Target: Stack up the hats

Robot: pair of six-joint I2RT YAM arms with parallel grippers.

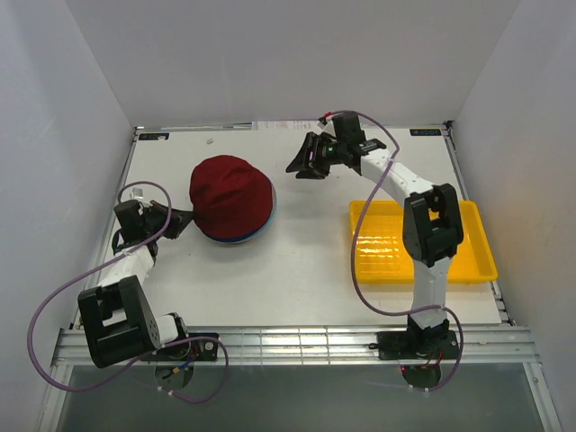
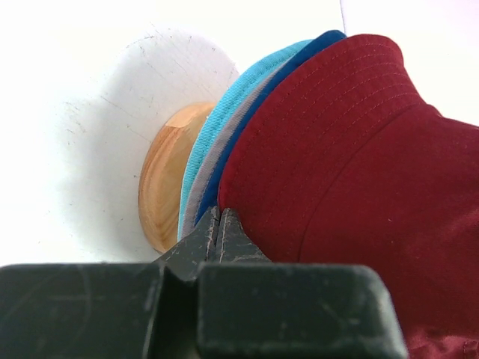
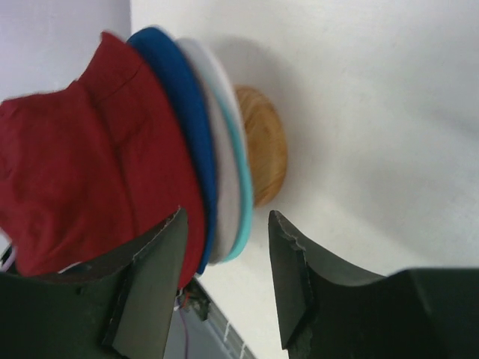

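Observation:
The hats sit stacked on a round wooden stand (image 2: 161, 187) at the table's middle left. The dark red hat (image 1: 229, 193) is on top, over royal blue (image 2: 247, 123), grey (image 2: 206, 176) and teal (image 2: 224, 112) brims. My left gripper (image 1: 186, 221) is shut, its tips (image 2: 218, 213) against the stack's left brim edge where red meets blue; nothing shows between them. My right gripper (image 1: 299, 167) hangs open to the right of the stack and apart from it. In its wrist view the right gripper (image 3: 224, 228) frames the brim edges of the red hat (image 3: 82, 164) and teal hat (image 3: 243, 176).
A yellow plastic tray (image 1: 378, 243) lies at the right, partly under the right arm. White walls enclose the table on three sides. A metal rail (image 1: 288, 340) runs along the near edge by the arm bases.

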